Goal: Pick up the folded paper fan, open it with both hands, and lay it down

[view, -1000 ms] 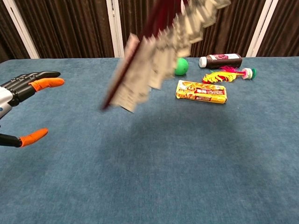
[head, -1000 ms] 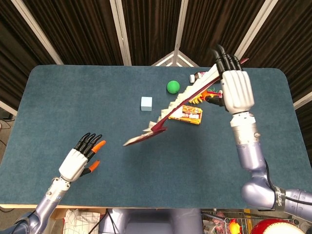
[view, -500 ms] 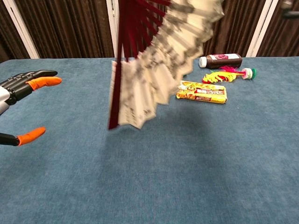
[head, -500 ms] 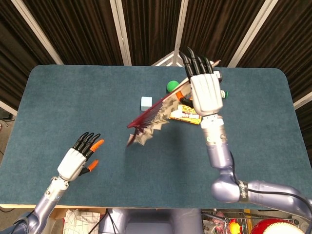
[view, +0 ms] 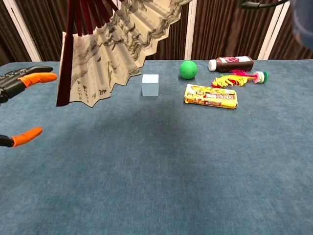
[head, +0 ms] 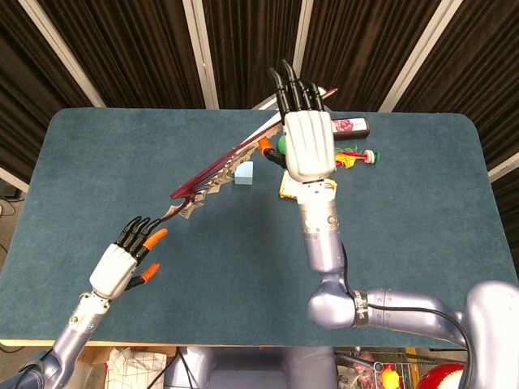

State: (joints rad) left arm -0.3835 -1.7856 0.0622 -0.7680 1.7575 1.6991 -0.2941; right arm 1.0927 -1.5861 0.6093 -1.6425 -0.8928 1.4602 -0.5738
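Note:
The paper fan [head: 212,172] [view: 109,54] has dark red ribs and cream paper with ink painting. It hangs partly spread above the table's left half. My right hand [head: 303,138] holds its pivot end high over the back middle of the table. The fan's free edge points down and left toward my left hand [head: 128,259] [view: 19,107]. That hand is empty near the front left, its orange-tipped fingers apart and a short way from the fan. The chest view shows the fan, the left fingertips and part of the right arm, not the right hand.
On the blue table [view: 176,171] lie a pale blue cube [view: 150,84], a green ball [view: 188,69], a yellow snack packet [view: 211,96], a feathered toy [view: 237,78] and a dark bottle [view: 231,63], all toward the back right.
My right hand has swung left across the table with the fan, which has spread wider. Its free edge now hangs near my left hand, which has barely moved.

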